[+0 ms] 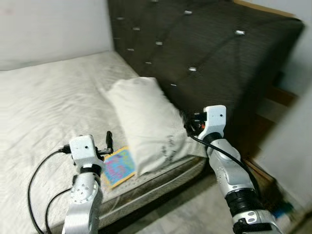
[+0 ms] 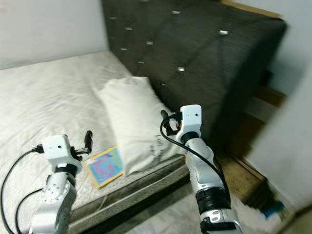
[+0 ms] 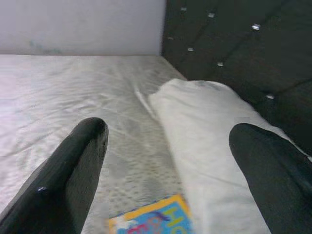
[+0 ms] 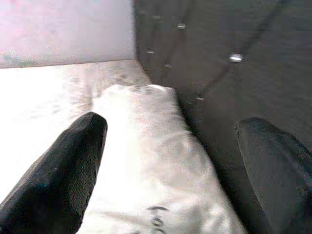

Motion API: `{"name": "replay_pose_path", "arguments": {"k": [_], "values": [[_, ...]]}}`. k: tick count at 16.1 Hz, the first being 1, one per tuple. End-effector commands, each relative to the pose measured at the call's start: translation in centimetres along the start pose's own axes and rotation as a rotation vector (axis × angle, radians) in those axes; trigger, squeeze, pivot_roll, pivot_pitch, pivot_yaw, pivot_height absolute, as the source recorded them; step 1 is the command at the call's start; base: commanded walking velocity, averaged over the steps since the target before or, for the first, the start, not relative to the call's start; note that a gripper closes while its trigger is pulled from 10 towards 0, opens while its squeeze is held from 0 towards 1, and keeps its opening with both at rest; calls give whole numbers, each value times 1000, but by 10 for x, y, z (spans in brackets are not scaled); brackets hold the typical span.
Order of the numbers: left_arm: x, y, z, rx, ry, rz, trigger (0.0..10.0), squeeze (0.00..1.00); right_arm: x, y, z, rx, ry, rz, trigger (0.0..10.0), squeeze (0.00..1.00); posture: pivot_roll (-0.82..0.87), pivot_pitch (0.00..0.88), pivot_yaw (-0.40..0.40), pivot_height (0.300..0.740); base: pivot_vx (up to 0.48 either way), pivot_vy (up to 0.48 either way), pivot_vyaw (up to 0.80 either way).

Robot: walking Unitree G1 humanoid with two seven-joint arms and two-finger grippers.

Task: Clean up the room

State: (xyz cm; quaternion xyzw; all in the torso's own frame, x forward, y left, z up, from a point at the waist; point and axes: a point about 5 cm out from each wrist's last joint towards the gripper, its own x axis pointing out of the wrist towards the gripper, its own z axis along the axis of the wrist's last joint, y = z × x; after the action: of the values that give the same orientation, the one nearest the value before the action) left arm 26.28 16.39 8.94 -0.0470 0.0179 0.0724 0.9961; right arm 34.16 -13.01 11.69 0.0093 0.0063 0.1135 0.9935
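Observation:
A white pillow [image 1: 146,122] lies on the bed beside the dark tufted headboard [image 1: 204,48], its near end reaching the mattress edge. A colourful book [image 1: 118,165] lies flat on the sheet, partly tucked under the pillow's near corner. My left gripper [image 1: 108,142] hovers open well above the book's left side. My right gripper [image 1: 191,124] is open in the air, above and short of the pillow. In the right wrist view the fingers [image 4: 63,180] straddle the pillow [image 4: 151,165].
The mattress [image 1: 48,97] with a pale wrinkled sheet stretches left to a white wall [image 1: 48,24]. A wooden bed frame part [image 1: 280,95] and floor clutter [image 1: 282,209] sit at the right. Grey floor [image 1: 195,214] runs along the bed's near side.

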Motion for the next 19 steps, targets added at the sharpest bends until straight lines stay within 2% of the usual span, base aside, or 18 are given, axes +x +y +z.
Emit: {"name": "replay_pose_path", "arguments": {"k": [1,14,16,19], "values": [[-1,-2,1,0,2,-4,10000,0,0,-1,5,-11,-20,-1,10000,0,-85,0,-39,740,0,0,800],[1,-2,3,-19,-3,0,10000,0,0,5,4,-9,-22,40,10000,0,-88,0,-44,740,0,0,800],[1,-4,3,-15,-5,-7,10000,0,-1,4,4,21,-25,31,10000,0,-87,0,-45,740,0,0,738],[2,-5,4,-12,-7,-23,10000,0,-2,2,1,35,-14,21,10000,0,-85,0,-47,740,0,0,0]]}}
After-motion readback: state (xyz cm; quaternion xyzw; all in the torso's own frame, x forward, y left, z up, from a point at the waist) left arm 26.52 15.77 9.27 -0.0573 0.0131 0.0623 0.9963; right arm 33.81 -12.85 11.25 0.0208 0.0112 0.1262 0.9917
